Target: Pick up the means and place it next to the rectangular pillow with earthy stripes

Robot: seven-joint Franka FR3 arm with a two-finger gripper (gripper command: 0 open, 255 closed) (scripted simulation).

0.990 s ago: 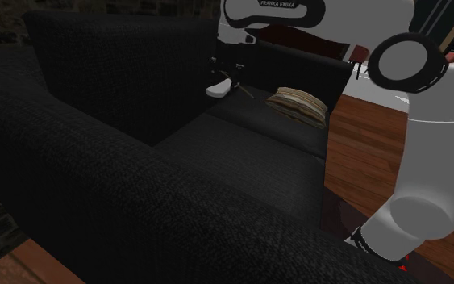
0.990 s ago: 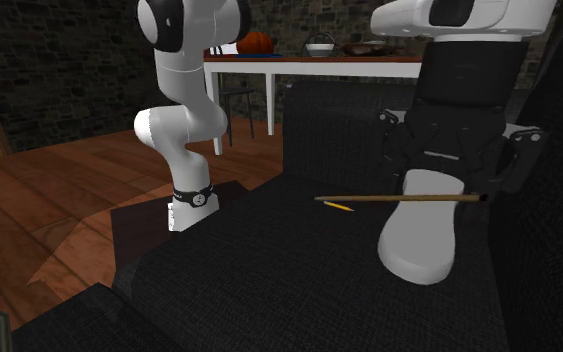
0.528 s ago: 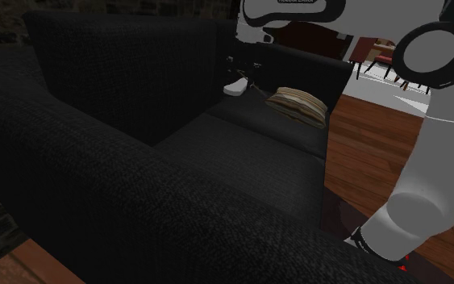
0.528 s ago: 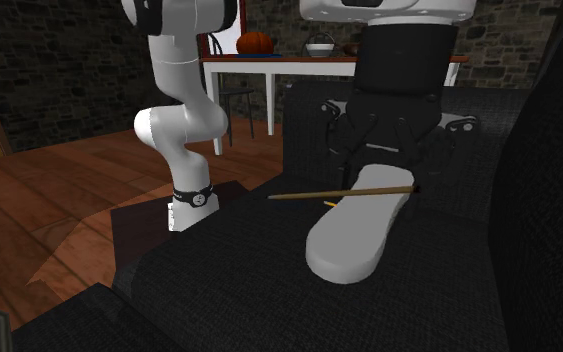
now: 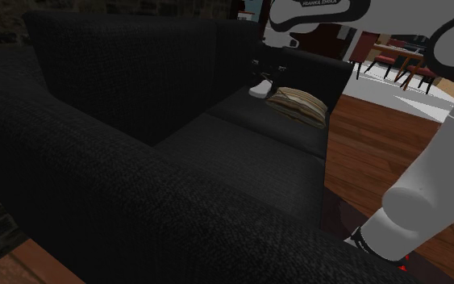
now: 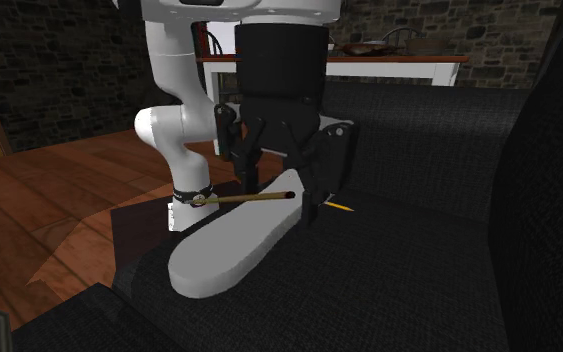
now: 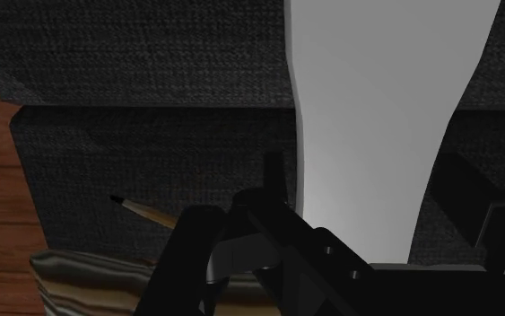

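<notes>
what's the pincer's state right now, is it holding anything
Pincer: closed on the white oblong object, held above the black sofa seat.

Plain white paddle-shaped thing (image 6: pixel 231 250): smooth and long, rounded at the low end, narrowing toward the top. Clasped at that narrow top between the fingers of the black gripper (image 6: pixel 281 192), slanting down toward the second exterior view's left, a thin brown rod (image 6: pixel 239 198) across its upper part. In the shoulder view, just beside the left end of the pillow (image 5: pixel 297 106); touching or apart, impossible to tell. Pillow rectangular, tan with brown stripes, flat on the dark sofa seat (image 5: pixel 241 153) near the armrest.
</notes>
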